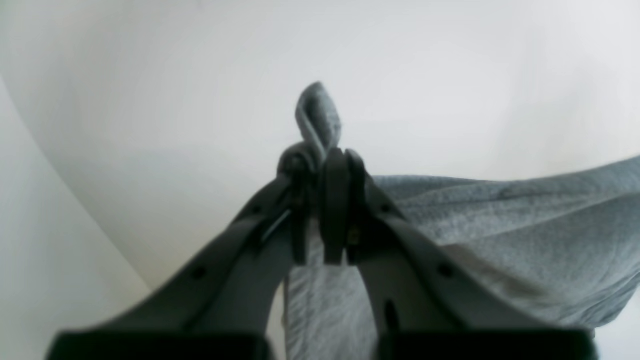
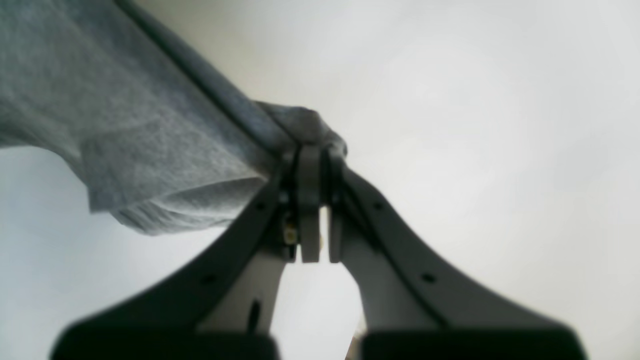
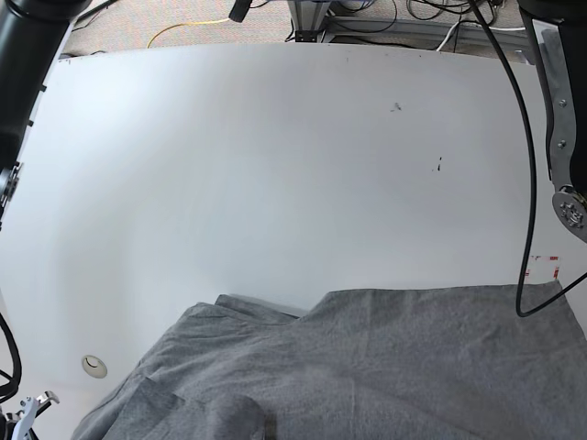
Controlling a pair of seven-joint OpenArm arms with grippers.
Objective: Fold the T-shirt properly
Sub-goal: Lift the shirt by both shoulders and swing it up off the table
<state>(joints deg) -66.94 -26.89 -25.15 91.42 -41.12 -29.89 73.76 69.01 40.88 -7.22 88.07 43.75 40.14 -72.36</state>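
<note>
The dark heather-grey T-shirt fills the bottom of the base view, lifted near the camera with its far edge wrinkled. In the left wrist view my left gripper is shut on a pinch of the T-shirt; a small loop of cloth pokes out past the fingertips and the rest stretches to the right. My right gripper is shut on a bunched hem of the T-shirt, which hangs away to the upper left. Neither gripper shows in the base view.
The white table runs back to cables and a metal frame at the far edge. A small round disc lies near the front left. Arm links stand at the left edge and right edge.
</note>
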